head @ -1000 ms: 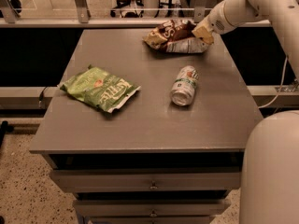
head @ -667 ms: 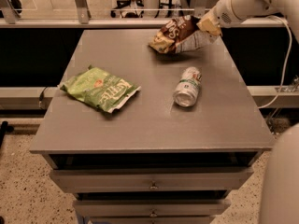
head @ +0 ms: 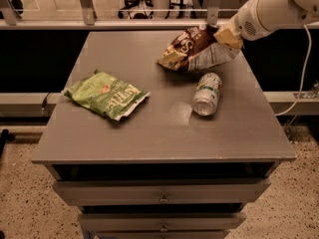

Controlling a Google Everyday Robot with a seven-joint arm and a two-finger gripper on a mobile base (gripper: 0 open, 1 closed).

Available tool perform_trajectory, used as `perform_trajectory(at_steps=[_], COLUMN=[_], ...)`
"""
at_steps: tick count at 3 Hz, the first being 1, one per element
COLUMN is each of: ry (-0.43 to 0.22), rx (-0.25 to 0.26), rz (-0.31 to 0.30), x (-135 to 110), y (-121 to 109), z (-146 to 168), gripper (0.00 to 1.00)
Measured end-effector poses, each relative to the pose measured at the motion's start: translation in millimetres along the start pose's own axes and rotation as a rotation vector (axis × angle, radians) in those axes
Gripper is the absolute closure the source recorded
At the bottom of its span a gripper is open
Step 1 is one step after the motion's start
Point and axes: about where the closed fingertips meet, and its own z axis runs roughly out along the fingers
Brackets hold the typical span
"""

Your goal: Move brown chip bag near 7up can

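The brown chip bag (head: pixel 197 49) hangs lifted off the grey table (head: pixel 149 128), tilted, with pale yellow ends and a silvery patch. My gripper (head: pixel 228 34) is shut on the bag's right end, at the table's far right. The 7up can (head: pixel 207 93) lies on its side on the table just below the bag, a small gap between them.
A green chip bag (head: pixel 106 94) lies flat on the left part of the table. A metal railing (head: pixel 149 9) runs behind the table. Drawers (head: pixel 162 193) are under the table top. A cable (head: pixel 299 78) hangs at the right.
The brown bag has been lifted off the table and carried forward toward the can. The can has also shifted a little; the green bag lies as before.
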Motion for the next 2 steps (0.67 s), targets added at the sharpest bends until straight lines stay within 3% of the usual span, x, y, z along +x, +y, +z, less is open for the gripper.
perform_trajectory(at_steps=[1,2], ry=[0.009,0.022], rx=[-0.041,-0.076], rz=[0.045,0.099], x=[13.7,34.3], y=[36.2,63.6], z=[-9.7,-21.6], gripper=[1.0,0.79])
